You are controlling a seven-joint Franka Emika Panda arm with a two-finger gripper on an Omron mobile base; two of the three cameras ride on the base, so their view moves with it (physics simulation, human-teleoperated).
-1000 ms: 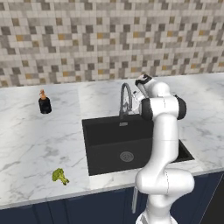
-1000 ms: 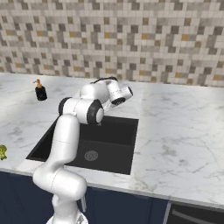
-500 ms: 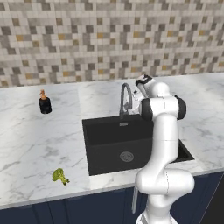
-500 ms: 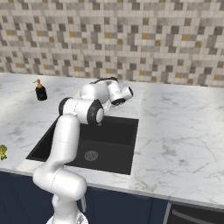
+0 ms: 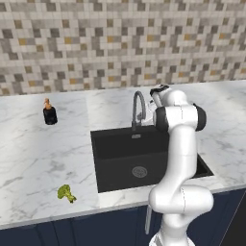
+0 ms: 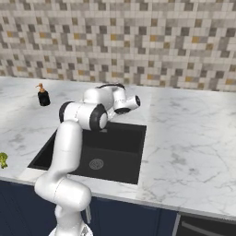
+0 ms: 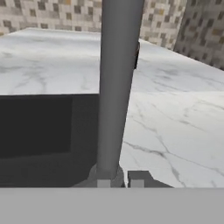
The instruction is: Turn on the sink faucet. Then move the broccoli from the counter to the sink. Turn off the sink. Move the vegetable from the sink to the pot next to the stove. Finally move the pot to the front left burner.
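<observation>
- White marble with grey veins makes up the table (image 5: 43, 149), which runs under a mosaic-tile wall of beige, grey and orange squares; dark blue cabinet fronts sit below it.
- Set into the table is the black sink (image 5: 120, 153) with its round silver drain, and no water can be seen running into it.
- Rising at the sink's back edge is the sink faucet (image 5: 138, 109), a thin grey gooseneck; in the hand view its upright pipe (image 7: 117, 87) stands right in front of the camera.
- Just beside the faucet, at the far end of the arm, is the hand (image 6: 137, 102), and its jaws are slightly apart; whether they pinch the faucet or its lever I cannot tell.
- Judging by this, the first step, turning on the water, is in hand and nothing after it is done.
- Well apart from the sink, the broccoli (image 5: 66, 193) lies on the table near its front edge, untouched.
- A small black soap bottle (image 5: 49, 113) with an orange pump stands far left.
</observation>
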